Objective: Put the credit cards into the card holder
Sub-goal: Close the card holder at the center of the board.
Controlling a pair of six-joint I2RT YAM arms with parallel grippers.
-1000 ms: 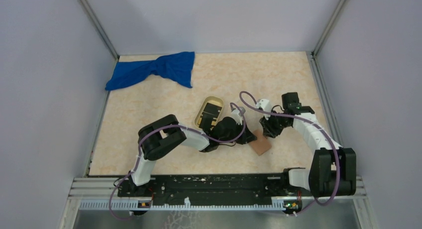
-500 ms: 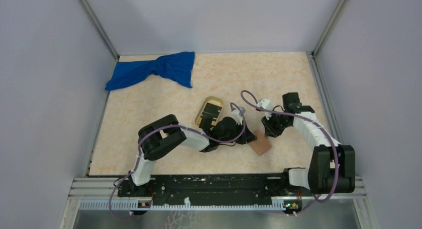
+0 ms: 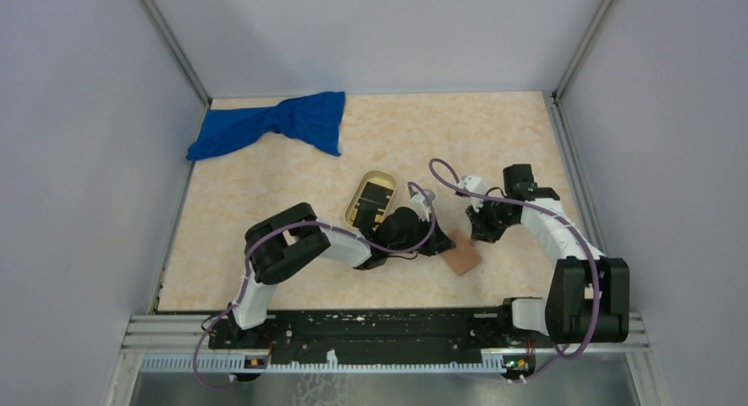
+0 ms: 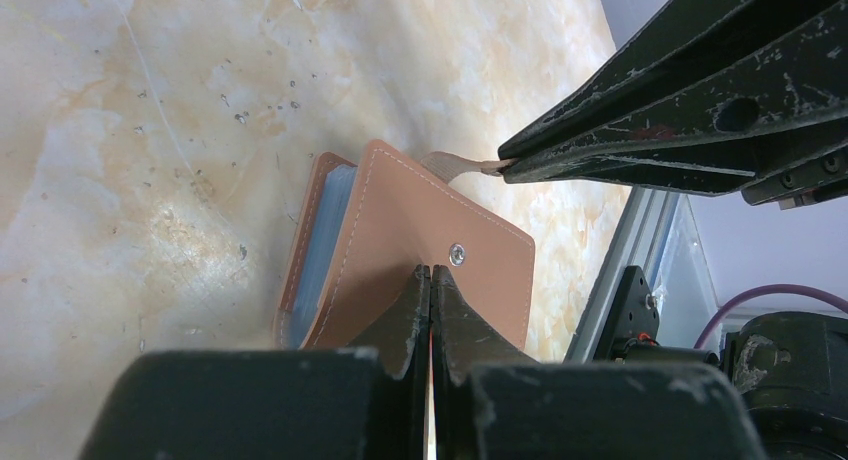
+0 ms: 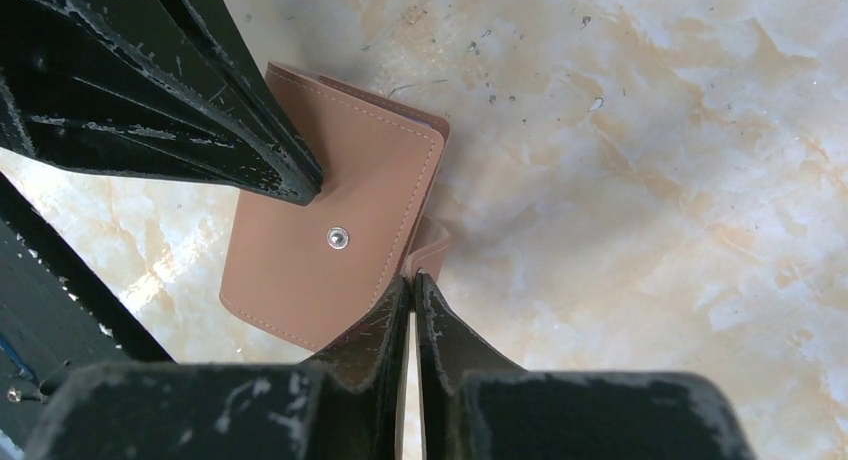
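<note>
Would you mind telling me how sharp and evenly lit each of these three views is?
Top external view: even, soft light with faint shadows, but the card holder is tiny. Left wrist view: the card holder is crisp, the left claw in front is dark and blurred. Right wrist view: the same, the right claw soft, with a small glint on the snap stud.

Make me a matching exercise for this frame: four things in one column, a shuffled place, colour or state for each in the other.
1 cloth
2 tray
3 card holder
4 black card

A gripped by left pincer and right pincer
B blue, far left corner
C lying in the tray
D gold, oval, raised rim

Pairs: 1-B, 2-D, 3-A, 4-C
</note>
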